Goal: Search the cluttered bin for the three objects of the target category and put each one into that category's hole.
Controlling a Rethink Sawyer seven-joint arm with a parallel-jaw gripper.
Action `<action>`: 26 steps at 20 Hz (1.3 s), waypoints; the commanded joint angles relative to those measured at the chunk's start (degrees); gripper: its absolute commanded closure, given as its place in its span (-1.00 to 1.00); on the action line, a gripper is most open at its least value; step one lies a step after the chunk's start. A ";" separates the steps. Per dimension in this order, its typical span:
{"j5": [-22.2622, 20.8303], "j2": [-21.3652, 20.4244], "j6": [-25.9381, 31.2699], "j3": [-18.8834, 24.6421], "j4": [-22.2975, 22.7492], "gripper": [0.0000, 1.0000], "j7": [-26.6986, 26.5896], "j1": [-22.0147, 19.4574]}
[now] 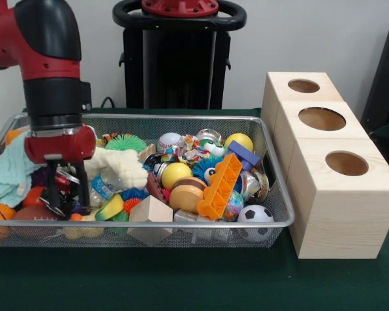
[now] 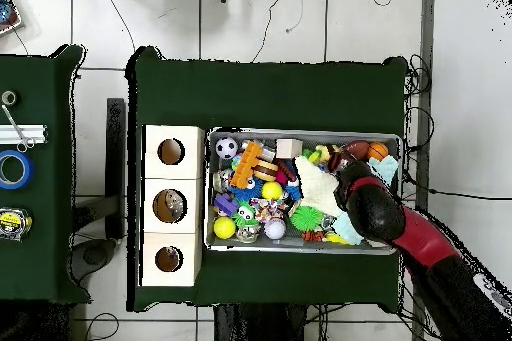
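On the green worktop [image 1: 181, 285] the bin [image 1: 282, 217] lies at nine o'clock of the pine cubes in the front view. The hole [image 1: 303, 85] tops the farthest cube. The pincer [image 1: 68, 206] is sunk among toys, fingers spread, gripping nothing.

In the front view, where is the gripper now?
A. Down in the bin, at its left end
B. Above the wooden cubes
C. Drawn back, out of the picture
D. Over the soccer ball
A: the gripper reaches down among the toys at the left end of the bin, far from the soccer ball and the wooden cubes.
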 commanded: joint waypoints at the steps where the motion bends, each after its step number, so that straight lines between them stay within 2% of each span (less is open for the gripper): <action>1: -1.81 7.30 -1.97 -3.76 -0.06 -1.00 8.74 1.08; 13: 5.28 2.41 -5.20 -7.70 7.45 -1.00 15.87 6.40; 19: 4.77 2.57 -4.96 -7.32 6.10 -1.00 12.95 4.99; 21: 5.07 0.41 -4.07 -6.76 6.54 -1.00 12.76 4.56; 23: 5.92 -3.21 -0.84 -5.39 6.76 -1.00 12.05 3.63; 26: 6.78 -5.19 2.32 -4.88 3.36 -1.00 9.77 3.17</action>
